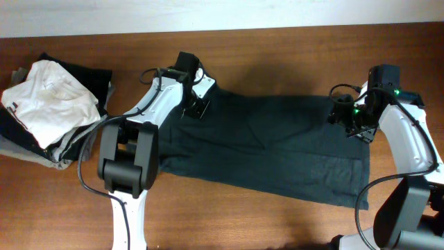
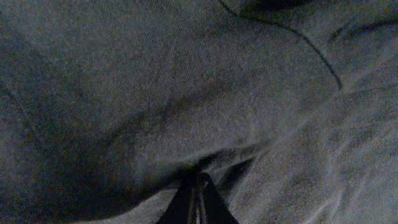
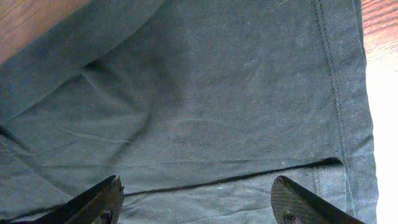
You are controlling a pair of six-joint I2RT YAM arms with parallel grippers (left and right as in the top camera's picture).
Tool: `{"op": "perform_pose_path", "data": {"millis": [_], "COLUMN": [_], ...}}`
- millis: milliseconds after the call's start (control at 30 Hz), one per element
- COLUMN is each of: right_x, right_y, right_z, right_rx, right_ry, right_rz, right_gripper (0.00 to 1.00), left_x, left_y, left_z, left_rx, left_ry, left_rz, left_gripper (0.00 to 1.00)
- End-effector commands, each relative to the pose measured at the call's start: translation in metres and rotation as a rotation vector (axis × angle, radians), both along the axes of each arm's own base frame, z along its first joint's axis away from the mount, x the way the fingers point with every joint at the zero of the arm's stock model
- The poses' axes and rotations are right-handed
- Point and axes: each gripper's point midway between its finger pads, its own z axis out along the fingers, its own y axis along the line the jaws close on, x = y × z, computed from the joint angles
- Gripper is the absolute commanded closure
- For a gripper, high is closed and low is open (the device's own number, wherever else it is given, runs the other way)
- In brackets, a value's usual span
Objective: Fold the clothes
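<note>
Overhead view of a brown wooden surface (image 1: pixel 277 48). At 9 o'clock sits a pile (image 1: pixel 28 142) of spare clothes topped by a white garment (image 1: pixel 48 97).

A dark charcoal shirt (image 1: pixel 270 149) lies spread flat across the centre. The left fingers (image 2: pixel 196 199) are at its 10 o'clock corner, pressed tight together with a pucker of cloth gathered at their tips, so they appear to pinch the shirt. The right fingers (image 3: pixel 99 202) hang over its 2 o'clock corner, spread wide and holding nothing.

Possible trouble, as a judgement:
- The left pinch looks thin and could slip off when lifted.
- It could also catch only the top layer, which would open the shirt rather than fold it.
- With the right side ungripped, a pull from the left alone would likely drag the shirt askew and bunch it.
- If the right fingers close where they are (well inside the stitched hem at 3 o'clock), they may gather loose cloth rather than a clean corner.

Hard to make out:
- The lower garments of the pile are mostly covered.
- The left arm (image 1: pixel 128 160) hides the shirt's 8 o'clock corner.
- The left wrist view is dim and blurred, so how much cloth sits between the fingers cannot be told.
- No collar, sleeves or lettering can be picked out.
</note>
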Motion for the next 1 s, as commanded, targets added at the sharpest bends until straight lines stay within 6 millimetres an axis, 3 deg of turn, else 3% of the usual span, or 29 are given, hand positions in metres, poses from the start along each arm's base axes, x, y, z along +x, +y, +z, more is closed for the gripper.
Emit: {"op": "perform_pose_path", "data": {"millis": [0,233,533,700,800,867,900,967], "right_x": [0.003,0.008,0.008,0.007,0.006,0.004,0.002,0.001], "right_y": [0.001,-0.002,-0.002,-0.002,-0.001,-0.001,-0.001,0.0], "right_z": [0.008,0.009,0.009,0.008,0.008,0.007,0.007,0.007], "right_rx": [0.003,-0.012,-0.012,-0.011,-0.01,-0.008,-0.006,-0.005], "right_ry": [-0.025,-0.043,-0.045,-0.041,-0.036,-0.026,-0.02,-0.014], "right_rz": [-0.002,-0.005,-0.005,-0.005,-0.005,-0.004,-0.004,-0.004], "right_gripper": [0.2,0.2,0.2,0.2,0.19,0.19,0.18,0.16], "left_x": [-0.001,0.038,0.116,0.153,0.151,0.128,0.118,0.101], "left_y": [0.001,-0.012,-0.035,-0.046,-0.047,-0.031,-0.024,-0.012], "left_z": [0.006,0.075,0.101,0.134,0.132,0.109,0.1,0.087], "left_rx": [0.022,-0.02,-0.114,-0.212,-0.244,-0.166,-0.134,-0.099], "left_ry": [0.044,-0.093,-0.427,-0.599,-0.564,-0.429,-0.371,-0.284], "left_rz": [-0.004,-0.004,0.0,0.085,0.136,0.156,0.165,0.176], "left_gripper": [1.0,1.0,1.0,1.0,0.98,0.74,0.67,0.64]}}
